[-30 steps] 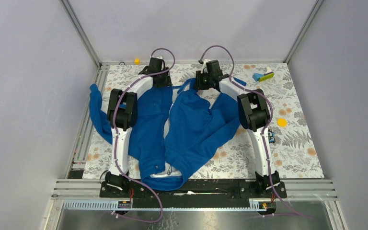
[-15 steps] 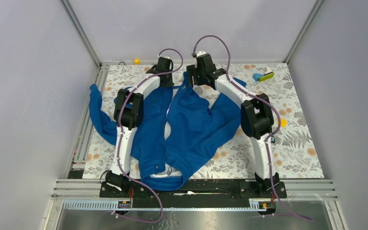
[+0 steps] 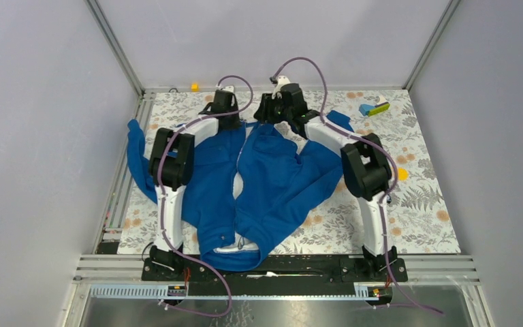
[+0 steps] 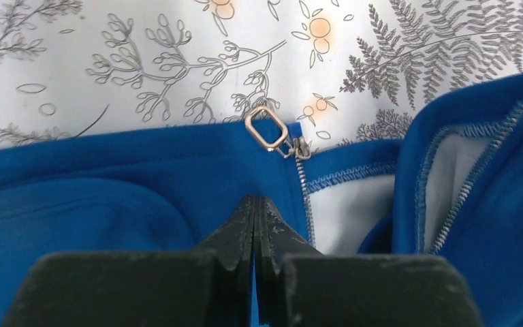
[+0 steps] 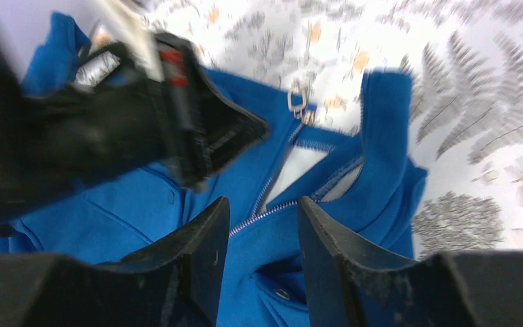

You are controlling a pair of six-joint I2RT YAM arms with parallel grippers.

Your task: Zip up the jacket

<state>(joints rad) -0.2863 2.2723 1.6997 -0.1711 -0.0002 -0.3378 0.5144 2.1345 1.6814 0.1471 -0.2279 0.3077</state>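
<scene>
Fern-and-flower printed tabletop (image 3: 422, 204) fills the floor of a grey-walled cell, and the large royal-blue fabric jacket (image 3: 279, 184) lies spread over its middle and left part. Its long axis runs from the near edge to the far edge: the white-lined collar (image 3: 238, 247) points toward the arm bases and the hem lies at the far side, under both wrists. The front is unzipped, with a narrow gap running up the middle, and one sleeve (image 3: 139, 163) trails off to the left.

The left gripper (image 4: 254, 204) has its jaws pressed fully together, tips down on the blue cloth just short of the hem and just beside the silver rectangular zipper pull (image 4: 266, 127). I cannot tell whether any cloth is caught between them. The right gripper (image 5: 263, 204) hangs above the other front panel with its jaws partly apart and nothing between them (that view is blurred).

Compared with a second ago, the left jaws have gone from about half open to closed. The right wrist has swung leftward toward the centre, so the two grippers now sit near each other at the hem. The far ends of the two front panels lie about as far apart as before, and the gap between them looks much the same.
</scene>
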